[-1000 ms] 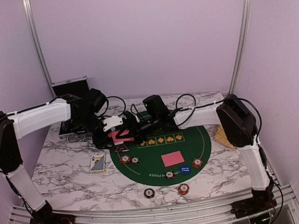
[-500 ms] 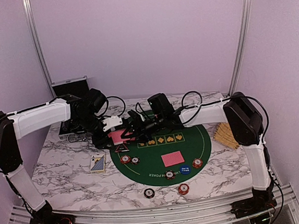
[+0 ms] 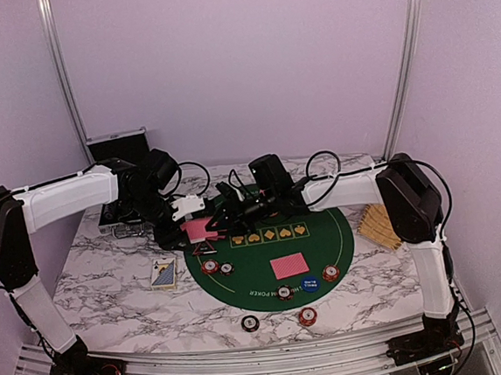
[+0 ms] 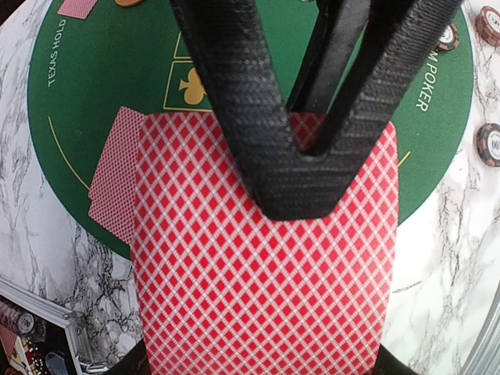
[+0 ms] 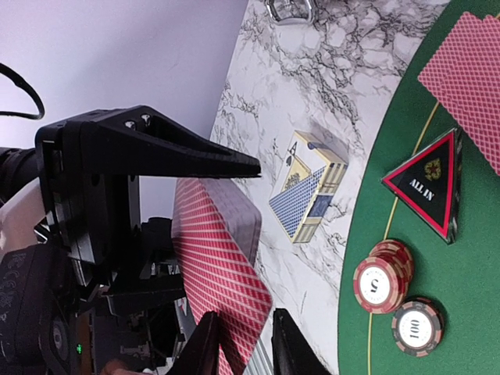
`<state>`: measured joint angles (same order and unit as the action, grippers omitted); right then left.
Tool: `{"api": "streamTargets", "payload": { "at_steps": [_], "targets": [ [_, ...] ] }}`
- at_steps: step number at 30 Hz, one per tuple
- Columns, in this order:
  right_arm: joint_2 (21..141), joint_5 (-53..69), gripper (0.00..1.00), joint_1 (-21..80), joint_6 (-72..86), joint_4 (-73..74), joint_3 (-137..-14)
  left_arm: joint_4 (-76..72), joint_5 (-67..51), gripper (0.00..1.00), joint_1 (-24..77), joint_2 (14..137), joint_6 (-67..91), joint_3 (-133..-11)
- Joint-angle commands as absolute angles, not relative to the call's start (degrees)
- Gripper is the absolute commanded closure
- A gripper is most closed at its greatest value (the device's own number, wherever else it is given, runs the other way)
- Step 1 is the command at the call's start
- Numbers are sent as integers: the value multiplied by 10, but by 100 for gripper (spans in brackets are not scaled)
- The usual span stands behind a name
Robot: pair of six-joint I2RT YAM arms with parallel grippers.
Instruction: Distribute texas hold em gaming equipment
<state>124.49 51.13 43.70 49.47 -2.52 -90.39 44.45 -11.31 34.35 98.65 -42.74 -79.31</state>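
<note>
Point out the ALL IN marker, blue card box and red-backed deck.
ALL IN marker (image 5: 427,184): right wrist view, black centre.
card box (image 5: 300,198): right wrist view, blue face.
red-backed deck (image 4: 266,301): left wrist view, top card.

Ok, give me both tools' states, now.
Left tool: closed on the deck of cards.
Right tool: astride the deck's edge; grip cannot be told.

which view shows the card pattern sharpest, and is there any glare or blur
left wrist: card deck pattern crisp, evenly lit; right wrist: all-in marker and chips sharp, no glare; top external: soft even light, chip markings too small to read
</note>
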Motion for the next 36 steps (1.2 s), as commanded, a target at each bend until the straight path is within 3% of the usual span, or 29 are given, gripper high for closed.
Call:
{"api": "streamTargets", "payload": {
  "at_steps": [1, 14, 16, 19, 22, 36],
  "targets": [
    [1214, 508, 79, 431, 489, -16, -909, 445, -112, 100, 343, 974, -434, -788],
    [1194, 506, 94, 420, 491, -18, -880, 445, -108, 100, 341, 979, -434, -789],
    [1194, 512, 92, 420, 501, -33, -876, 446, -108, 100, 340, 979, -434, -789],
    [1198, 513, 74, 421, 505, -38, -874, 445, -109, 100, 340, 979, -434, -789],
    [1203, 514, 65, 423, 511, -48, -871, 445, -110, 100, 339, 979, -434, -789],
    [1233, 524, 77, 441, 540, -85, -887, 445, -109, 100, 338, 976, -433, -788]
  ]
}}
